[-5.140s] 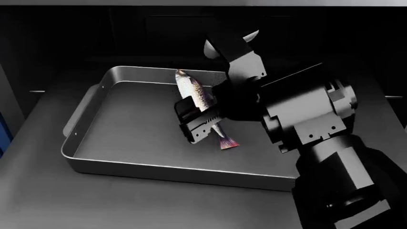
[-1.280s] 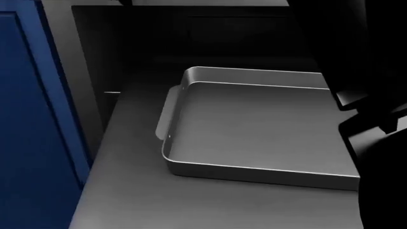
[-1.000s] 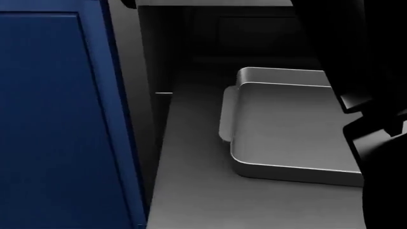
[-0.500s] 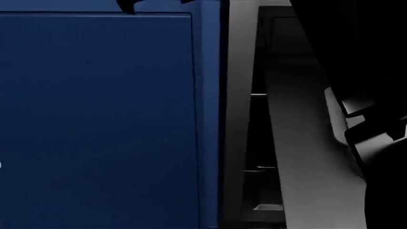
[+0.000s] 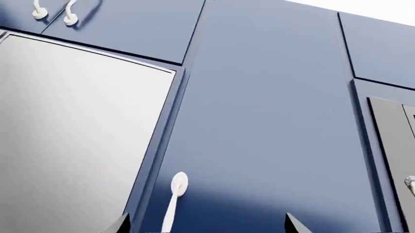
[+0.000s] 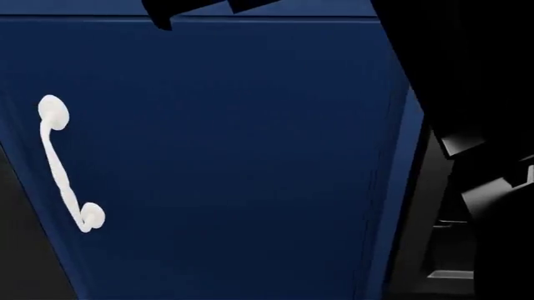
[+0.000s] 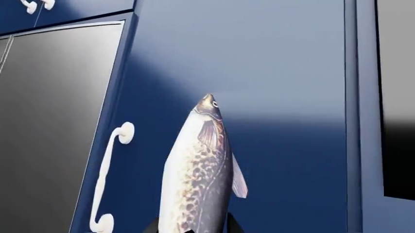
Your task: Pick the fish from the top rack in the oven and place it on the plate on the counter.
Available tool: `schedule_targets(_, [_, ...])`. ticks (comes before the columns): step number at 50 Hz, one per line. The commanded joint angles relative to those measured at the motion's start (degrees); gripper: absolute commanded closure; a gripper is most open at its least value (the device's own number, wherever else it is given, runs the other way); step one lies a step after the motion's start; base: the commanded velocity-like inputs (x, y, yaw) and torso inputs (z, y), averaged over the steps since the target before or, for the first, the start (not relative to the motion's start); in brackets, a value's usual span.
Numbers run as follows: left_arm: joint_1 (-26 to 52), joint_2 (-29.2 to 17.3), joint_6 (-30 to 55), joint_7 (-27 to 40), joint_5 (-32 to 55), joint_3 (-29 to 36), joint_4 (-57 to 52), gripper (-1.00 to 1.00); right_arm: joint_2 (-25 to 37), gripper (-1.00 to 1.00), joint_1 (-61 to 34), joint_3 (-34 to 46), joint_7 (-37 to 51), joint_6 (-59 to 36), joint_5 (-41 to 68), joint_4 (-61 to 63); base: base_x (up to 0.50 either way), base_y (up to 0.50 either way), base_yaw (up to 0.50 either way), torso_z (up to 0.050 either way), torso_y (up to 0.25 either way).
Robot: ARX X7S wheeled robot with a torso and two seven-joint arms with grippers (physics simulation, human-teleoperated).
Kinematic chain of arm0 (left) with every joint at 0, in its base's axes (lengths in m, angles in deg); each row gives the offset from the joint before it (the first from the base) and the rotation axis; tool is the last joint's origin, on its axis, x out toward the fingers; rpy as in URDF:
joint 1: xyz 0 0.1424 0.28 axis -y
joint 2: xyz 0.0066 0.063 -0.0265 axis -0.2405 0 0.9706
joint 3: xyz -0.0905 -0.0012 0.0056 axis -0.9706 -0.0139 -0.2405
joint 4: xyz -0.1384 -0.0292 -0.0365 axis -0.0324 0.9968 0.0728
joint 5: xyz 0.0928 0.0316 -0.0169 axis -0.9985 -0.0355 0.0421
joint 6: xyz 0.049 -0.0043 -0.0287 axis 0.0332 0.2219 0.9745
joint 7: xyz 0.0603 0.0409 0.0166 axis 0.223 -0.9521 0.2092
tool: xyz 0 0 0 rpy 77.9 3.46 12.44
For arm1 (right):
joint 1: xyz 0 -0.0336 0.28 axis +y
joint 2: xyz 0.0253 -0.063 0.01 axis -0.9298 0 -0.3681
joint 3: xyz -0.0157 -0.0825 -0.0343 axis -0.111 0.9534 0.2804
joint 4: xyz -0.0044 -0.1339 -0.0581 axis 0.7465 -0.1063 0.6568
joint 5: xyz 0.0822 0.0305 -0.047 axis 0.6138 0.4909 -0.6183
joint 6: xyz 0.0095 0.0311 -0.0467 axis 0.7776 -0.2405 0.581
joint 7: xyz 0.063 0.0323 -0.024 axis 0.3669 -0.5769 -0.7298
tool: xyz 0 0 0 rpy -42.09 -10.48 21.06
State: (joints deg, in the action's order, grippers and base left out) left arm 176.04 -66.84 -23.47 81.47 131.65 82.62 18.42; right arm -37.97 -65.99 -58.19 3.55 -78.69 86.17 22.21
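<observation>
Right gripper clamped on the fish, with just 2 dark fingertips showing at either flank near the tail end in the right wrist view. Held the fish head-out in front of a navy cabinet door, beside that door's white handle. Left gripper carried nothing, with 2 fingertips spread wide against the same navy cabinet door near a white handle. Filled the head view with a blue cabinet door and its white handle, plus a dark arm mass to that door's right. Showed no plate, counter or oven rack in any view. Looked like the carry step, fish already lifted clear of the oven. Called next for finding the counter and plate, then bringing the fish over the plate before letting go.
</observation>
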Motion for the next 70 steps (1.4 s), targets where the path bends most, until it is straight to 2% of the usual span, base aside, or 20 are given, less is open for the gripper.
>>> schedule_targets(1, [-0.3, 0.1, 0.0, -0.1, 0.1, -0.4, 0.0, -1.0, 0.1, 1.0, -0.2, 0.2, -0.8, -0.1, -1.0, 0.1, 0.0, 0.5, 0.0, 0.0, 0.0])
schedule_targets(38, [-1.5, 0.9, 0.7, 0.0, -0.2, -1.2, -0.2, -1.0, 0.7, 1.0, 0.8, 0.3, -1.9, 1.2, -1.9, 0.6, 0.0, 0.5, 0.0, 0.0, 0.0])
schedule_targets(70, [-2.5, 1.2, 1.1, 0.1, -0.4, -2.1, -0.5, -1.0, 1.3, 1.0, 1.2, 0.4, -1.7, 2.2, -1.9, 1.0, 0.03, 0.0, 0.5, 0.0, 0.0])
